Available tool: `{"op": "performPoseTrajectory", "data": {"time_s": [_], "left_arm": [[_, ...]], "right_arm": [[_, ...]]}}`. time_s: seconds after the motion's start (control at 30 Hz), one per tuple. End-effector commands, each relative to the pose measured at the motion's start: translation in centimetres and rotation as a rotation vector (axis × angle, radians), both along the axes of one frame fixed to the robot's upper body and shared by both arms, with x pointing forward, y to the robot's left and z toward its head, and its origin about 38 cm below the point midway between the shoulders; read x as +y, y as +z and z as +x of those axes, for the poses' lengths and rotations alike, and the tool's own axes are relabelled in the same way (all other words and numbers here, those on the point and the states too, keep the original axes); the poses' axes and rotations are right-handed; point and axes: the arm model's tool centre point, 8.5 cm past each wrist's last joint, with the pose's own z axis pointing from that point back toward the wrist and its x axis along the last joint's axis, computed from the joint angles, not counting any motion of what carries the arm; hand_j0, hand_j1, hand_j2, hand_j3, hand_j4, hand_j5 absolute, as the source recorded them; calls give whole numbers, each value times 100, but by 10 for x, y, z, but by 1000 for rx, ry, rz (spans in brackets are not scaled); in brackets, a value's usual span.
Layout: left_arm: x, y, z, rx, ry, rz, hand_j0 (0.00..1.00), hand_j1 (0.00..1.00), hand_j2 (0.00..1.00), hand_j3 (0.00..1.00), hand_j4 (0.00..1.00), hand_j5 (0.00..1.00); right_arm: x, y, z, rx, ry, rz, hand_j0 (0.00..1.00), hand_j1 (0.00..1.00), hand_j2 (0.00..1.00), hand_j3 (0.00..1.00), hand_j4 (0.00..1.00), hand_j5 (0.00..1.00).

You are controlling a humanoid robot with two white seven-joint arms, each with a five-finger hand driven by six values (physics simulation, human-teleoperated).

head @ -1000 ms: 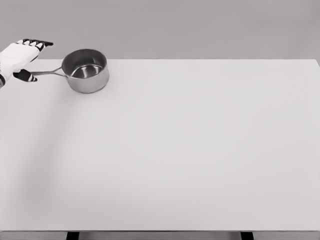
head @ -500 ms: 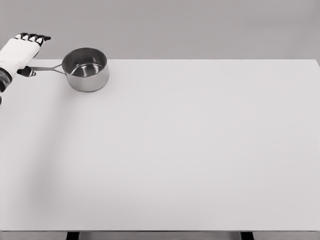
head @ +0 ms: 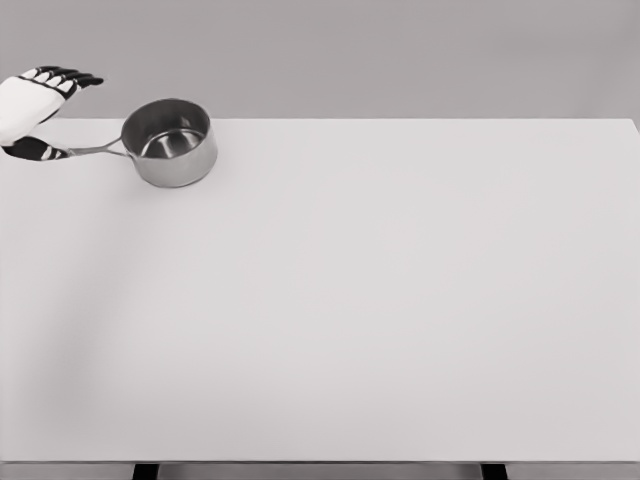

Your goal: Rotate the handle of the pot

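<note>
The pot (head: 170, 142) is shiny silver grey, darker inside, with a bright spot on its floor. Its thin handle (head: 92, 151) is the same silver grey. The left hand (head: 33, 105) is white with black fingertips (head: 82, 79) and black and white stripes on the thumb. The table (head: 380, 300) is plain white. The wall (head: 400, 50) behind is flat grey

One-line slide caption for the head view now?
Left hand at the steel pot's handle, far-left corner of the white table.
</note>
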Motion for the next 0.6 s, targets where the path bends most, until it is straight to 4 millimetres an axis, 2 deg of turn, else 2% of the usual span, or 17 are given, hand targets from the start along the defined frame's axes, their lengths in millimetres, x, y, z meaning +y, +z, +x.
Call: {"op": "performPoseTrajectory", "data": {"time_s": [0.0,0.07,0.13,0.17,0.2,0.23,0.27,0.3,0.33,0.57], "left_arm": [[13,30,-13,-41,-42,-76,100,100,100,100,100,100],[7,40,-19,-57,-78,-85,100,100,100,100,100,100],[-15,51,-27,-83,-161,-60,100,100,100,100,100,100],[-42,66,-37,-120,-253,-42,100,100,100,100,100,100],[-55,71,-46,-132,-303,-27,100,100,100,100,100,100],[-102,87,-75,-175,-474,3,100,100,100,100,100,100],[-130,85,-95,-175,-576,15,100,100,100,100,100,100],[-150,73,-110,-140,-648,16,100,100,100,100,100,100],[-154,53,-116,-80,-662,15,100,100,100,100,100,100],[-162,-8,-134,100,-694,29,100,100,100,100,100,100]], "right_arm": [[0,0,0,0,0,0,100,100,100,100,100,100],[0,0,0,0,0,0,100,100,100,100,100,100],[0,0,1,-1,0,0,100,100,100,100,100,100],[0,0,0,0,0,0,100,100,100,100,100,100],[0,0,0,-1,-1,-1,100,100,100,100,100,100],[0,0,0,0,0,0,100,100,100,100,100,100],[0,0,1,-1,0,0,100,100,100,100,100,100],[0,0,0,0,0,0,100,100,100,100,100,100],[0,0,0,0,0,0,100,100,100,100,100,100],[0,0,0,0,0,0,100,100,100,100,100,100]]}}
